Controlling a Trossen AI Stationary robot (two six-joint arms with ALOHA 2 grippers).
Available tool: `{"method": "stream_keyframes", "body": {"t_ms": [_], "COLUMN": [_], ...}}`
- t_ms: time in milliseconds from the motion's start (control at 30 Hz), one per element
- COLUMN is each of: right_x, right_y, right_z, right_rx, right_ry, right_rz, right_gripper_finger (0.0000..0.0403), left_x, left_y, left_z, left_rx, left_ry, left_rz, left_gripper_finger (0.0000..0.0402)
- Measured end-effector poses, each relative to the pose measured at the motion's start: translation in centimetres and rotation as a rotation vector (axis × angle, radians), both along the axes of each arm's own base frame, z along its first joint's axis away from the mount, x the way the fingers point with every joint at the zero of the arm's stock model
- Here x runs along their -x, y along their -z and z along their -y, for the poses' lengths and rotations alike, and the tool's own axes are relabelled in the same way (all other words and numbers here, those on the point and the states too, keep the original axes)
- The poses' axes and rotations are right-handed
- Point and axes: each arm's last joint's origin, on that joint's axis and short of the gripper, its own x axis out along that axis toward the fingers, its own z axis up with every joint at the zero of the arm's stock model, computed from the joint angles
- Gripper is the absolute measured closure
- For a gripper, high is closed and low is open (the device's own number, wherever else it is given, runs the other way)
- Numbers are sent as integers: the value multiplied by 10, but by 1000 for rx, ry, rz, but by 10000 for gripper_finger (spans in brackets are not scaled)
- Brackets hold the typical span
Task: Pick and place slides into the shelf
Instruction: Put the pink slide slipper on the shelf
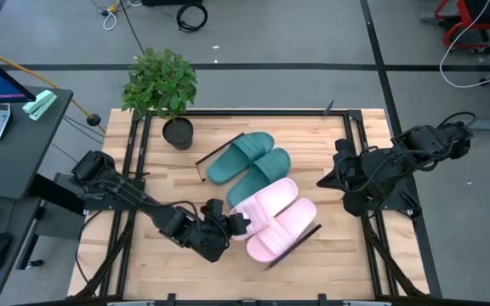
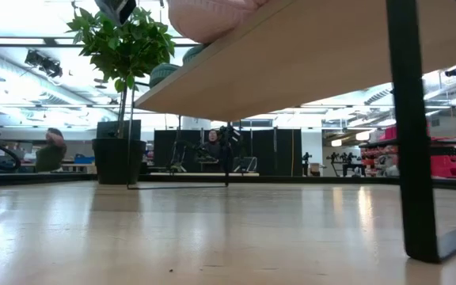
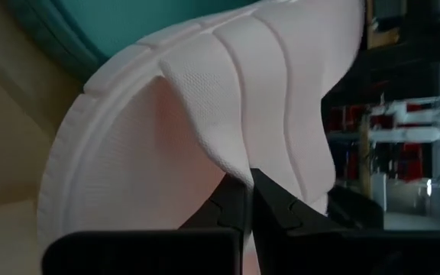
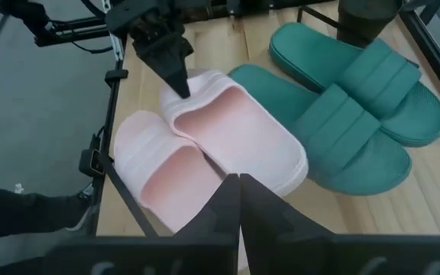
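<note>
All four slides are sitting side by side on the shelf (image 1: 309,236), straps facing up. The teal-green pair (image 1: 249,167) takes the end nearest the potted plant (image 1: 162,87), and the light pink pair (image 1: 275,221) fills the other end, touching the teal ones.

Even indoor light, bright from overhead

The tabletop (image 1: 168,183) is evenly lit with soft shadows; in the low view its near surface shows pale glare and blur, ceiling lights glow behind, and the shelf (image 2: 291,55) underside looms shaded. The pink slide (image 3: 205,99) appears soft-focused close up.
</note>
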Motion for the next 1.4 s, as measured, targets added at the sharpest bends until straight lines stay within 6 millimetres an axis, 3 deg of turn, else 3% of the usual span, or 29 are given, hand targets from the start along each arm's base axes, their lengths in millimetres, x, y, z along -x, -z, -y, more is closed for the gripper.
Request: {"method": "stream_keyframes", "body": {"t_ms": [267, 633, 1033, 1233, 1400], "right_x": [0, 0, -1, -7, -16], "right_y": [0, 0, 1, 4, 9], "right_z": [0, 0, 0, -2, -7], "right_rx": [-4, 1, 16, 34, 54], "right_ry": [4, 11, 28, 20, 13], "right_rz": [-2, -1, 3, -15, -42], "right_gripper_finger": [391, 391, 390, 391, 391], "left_x": [2, 38, 24, 23, 20], "left_y": [-5, -40, -38, -39, -30], "left_z": [-4, -26, -25, -25, -20], "left_rx": [15, -45, -4, -1, 17], "left_ry": [28, 46, 43, 29, -2], "left_rz": [-17, -94, -34, -16, -16], "left_gripper_finger": [392, 392, 382, 392, 374]}}
